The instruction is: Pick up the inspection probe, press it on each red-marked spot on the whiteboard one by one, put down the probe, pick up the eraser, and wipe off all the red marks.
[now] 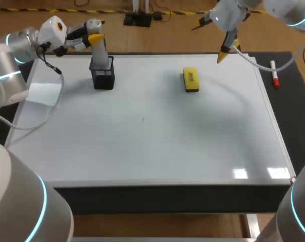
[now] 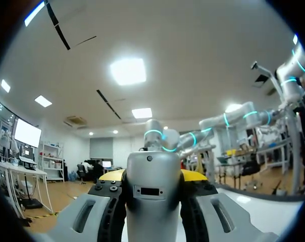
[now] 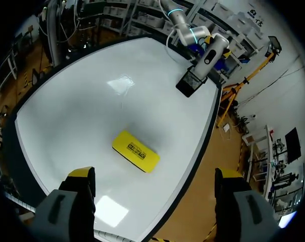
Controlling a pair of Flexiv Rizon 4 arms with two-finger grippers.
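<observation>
The grey inspection probe (image 1: pixel 98 54) stands upright with its lower end in a black mesh holder (image 1: pixel 103 76) at the whiteboard's far left. My left gripper (image 1: pixel 95 37) is shut on the probe's top; in the left wrist view the probe (image 2: pixel 153 194) fills the gap between the yellow tips of that gripper (image 2: pixel 152 176). The yellow eraser (image 1: pixel 191 79) lies flat on the whiteboard (image 1: pixel 152 146) at the far middle. My right gripper (image 1: pixel 211 40) hangs open above and right of it. From the right wrist, the eraser (image 3: pixel 136 150) lies ahead of the wide-open gripper (image 3: pixel 155 176). I see no red marks on the board.
A red-capped marker (image 1: pixel 275 75) lies on the dark mat (image 1: pixel 294 116) right of the board. A tiny dark speck (image 1: pixel 142 119) shows near the board's middle. In the right wrist view, the holder (image 3: pixel 190 83) and probe (image 3: pixel 213 50) stand at the board's far corner.
</observation>
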